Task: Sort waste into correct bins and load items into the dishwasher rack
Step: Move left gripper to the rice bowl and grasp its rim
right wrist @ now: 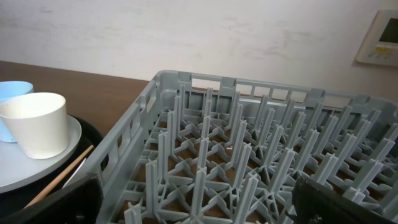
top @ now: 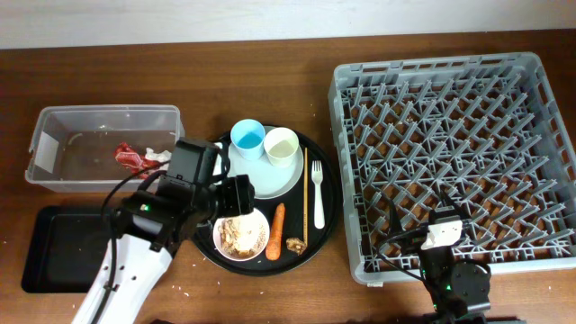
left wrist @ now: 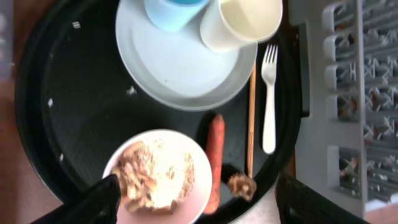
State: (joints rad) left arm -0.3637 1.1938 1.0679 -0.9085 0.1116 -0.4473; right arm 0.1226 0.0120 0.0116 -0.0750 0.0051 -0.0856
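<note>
My left gripper [top: 236,200] [left wrist: 200,211] is open and empty, hovering over the small white-pinkish bowl [top: 240,236] [left wrist: 158,174] of beige rice-like scraps. Beside the bowl lie the orange carrot [top: 277,231] [left wrist: 215,158] and a brown lump [top: 295,244] [left wrist: 241,183]. The light blue cup [top: 247,138] and cream cup [top: 281,145] [right wrist: 37,124] stand on the white plate [top: 265,175] [left wrist: 180,74]. The white fork [top: 318,191] [left wrist: 268,99] lies to their right. The red foil wrapper [top: 129,157] and white tissue [top: 160,156] lie in the clear tub [top: 103,115]. My right gripper [top: 438,225] [right wrist: 199,208] is open and empty over the front of the grey rack [top: 459,81] [right wrist: 249,155].
The dishes and scraps sit on a large round black tray [top: 328,216] [left wrist: 74,112]. A thin wooden stick [top: 305,193] [left wrist: 252,112] lies between carrot and fork. The shallow black rectangular tray [top: 54,247] sits at the front left, below the tub.
</note>
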